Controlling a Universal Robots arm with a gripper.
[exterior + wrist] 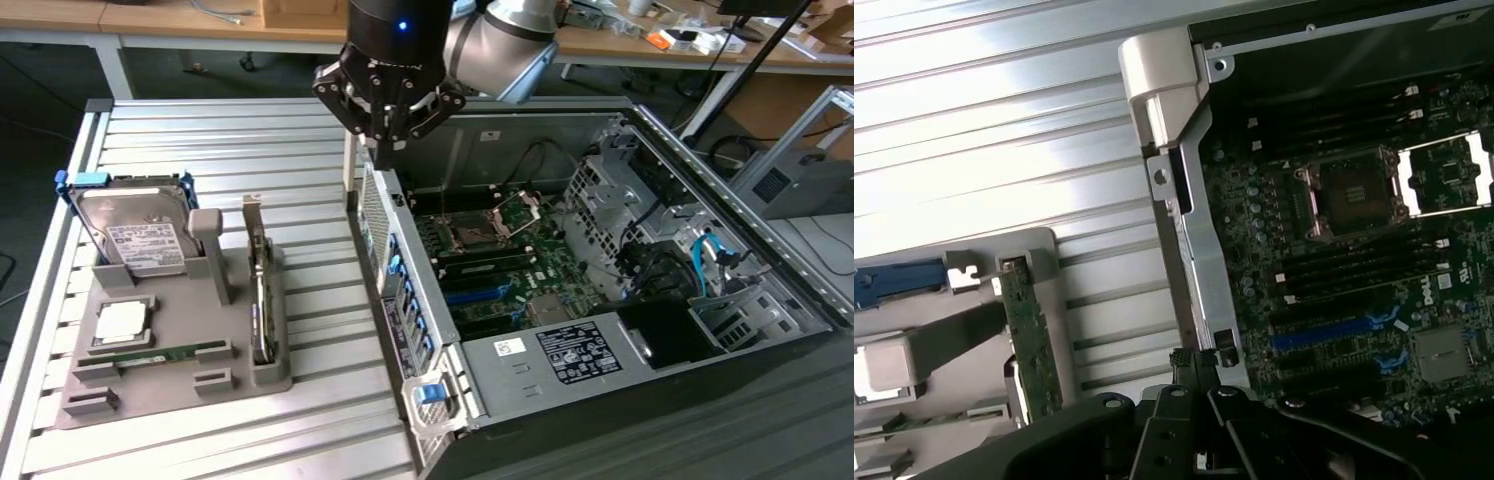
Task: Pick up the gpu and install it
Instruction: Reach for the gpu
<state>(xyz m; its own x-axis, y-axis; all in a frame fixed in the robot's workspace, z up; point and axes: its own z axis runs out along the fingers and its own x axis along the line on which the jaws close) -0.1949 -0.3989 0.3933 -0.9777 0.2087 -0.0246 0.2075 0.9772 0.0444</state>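
Gripper (pixel 390 150) clenched, empty, hovering over the rear wall of the PC case (pixel 400 250), upper centre of exterior view. Gpu (pixel 263 290) stands on edge in grey holder (pixel 160 385), lower left. Nothing picked up; installation not started.

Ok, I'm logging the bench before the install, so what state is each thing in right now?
gripper: shut, empty, over the computer case's edge.
gpu: standing on edge in the gray holder, not picked up.
hard drive: upright in the holder.
RAM stick: standing on its long edge in the holder.
computer case: side open, motherboard exposed.
CPU socket: cover frame flipped open.
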